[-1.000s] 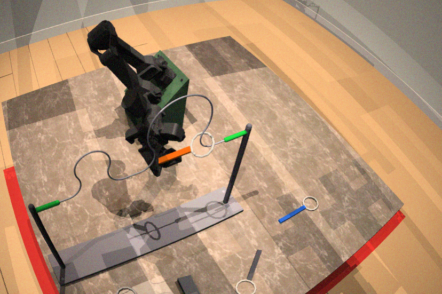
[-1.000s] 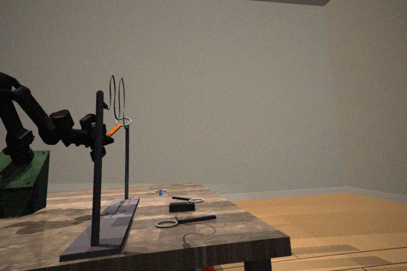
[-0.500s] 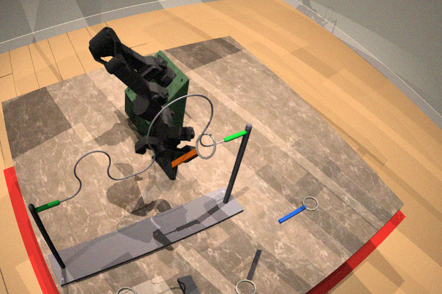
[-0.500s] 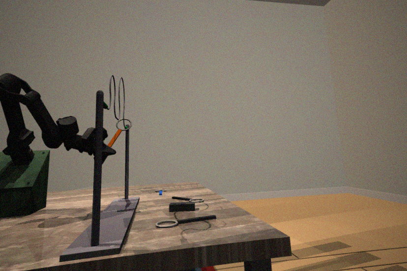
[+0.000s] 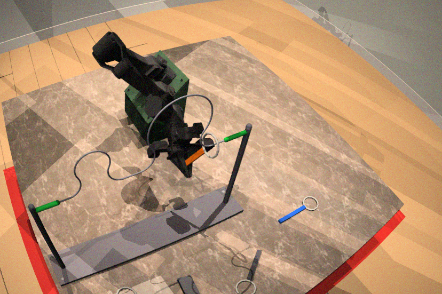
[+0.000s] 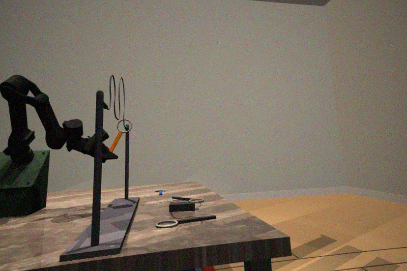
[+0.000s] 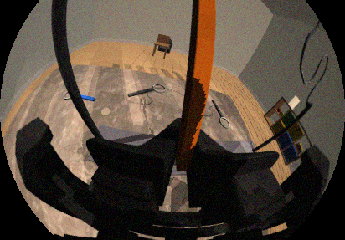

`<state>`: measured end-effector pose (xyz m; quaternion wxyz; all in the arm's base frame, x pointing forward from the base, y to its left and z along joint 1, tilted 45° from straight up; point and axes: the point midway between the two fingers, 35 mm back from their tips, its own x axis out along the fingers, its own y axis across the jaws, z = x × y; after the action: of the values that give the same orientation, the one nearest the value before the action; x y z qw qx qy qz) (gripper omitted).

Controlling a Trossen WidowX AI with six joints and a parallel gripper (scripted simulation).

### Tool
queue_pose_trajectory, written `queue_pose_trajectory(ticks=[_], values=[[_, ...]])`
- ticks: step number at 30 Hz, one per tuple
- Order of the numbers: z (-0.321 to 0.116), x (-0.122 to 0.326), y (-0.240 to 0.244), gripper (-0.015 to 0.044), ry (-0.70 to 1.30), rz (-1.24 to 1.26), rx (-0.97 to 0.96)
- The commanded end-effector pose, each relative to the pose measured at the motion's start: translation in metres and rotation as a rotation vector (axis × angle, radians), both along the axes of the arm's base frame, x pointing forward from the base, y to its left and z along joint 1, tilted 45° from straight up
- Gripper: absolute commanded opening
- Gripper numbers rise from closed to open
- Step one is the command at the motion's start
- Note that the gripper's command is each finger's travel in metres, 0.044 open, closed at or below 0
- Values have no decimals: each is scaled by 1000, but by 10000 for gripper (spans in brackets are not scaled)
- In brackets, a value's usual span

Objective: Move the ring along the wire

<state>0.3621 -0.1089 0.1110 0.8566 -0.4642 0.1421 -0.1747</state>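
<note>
The black robot arm (image 5: 134, 78) (image 6: 49, 119) stands on a green base block (image 5: 129, 103) (image 6: 22, 200), reaching forward and down. A long grey base plate (image 5: 142, 235) (image 6: 111, 225) on the table (image 5: 321, 212) (image 6: 249, 228) carries two upright posts; the wire (image 5: 95, 151) (image 6: 122, 78) runs between their tops, with a green part at each end. The gripper (image 5: 188, 169) (image 6: 113, 156) (image 7: 182, 121) has its fingers pinching the orange handle (image 5: 194, 156) (image 6: 115, 141) (image 7: 203, 35) near its end away from the ring. From there the handle slants upward, its upper length and the ring (image 5: 216, 150) (image 6: 131, 125) lying beyond the fingertips. In the top view the ring is near the green sleeve (image 5: 235, 136) of the right-hand post (image 5: 236, 165), beside the grey bend of the wire; whether it touches the wire cannot be determined. A blue-handled ring (image 5: 292, 214) (image 6: 160, 192) (image 7: 87, 97) lies apart on the table.
</note>
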Motion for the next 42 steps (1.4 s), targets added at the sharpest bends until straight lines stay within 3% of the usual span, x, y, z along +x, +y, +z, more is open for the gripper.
queue_pose_trajectory(ticks=[1,14,42], values=[[-12,0,7,-150,4,3,62],[-31,2,26,-150,1,8,170],[-53,3,48,-150,0,10,193]])
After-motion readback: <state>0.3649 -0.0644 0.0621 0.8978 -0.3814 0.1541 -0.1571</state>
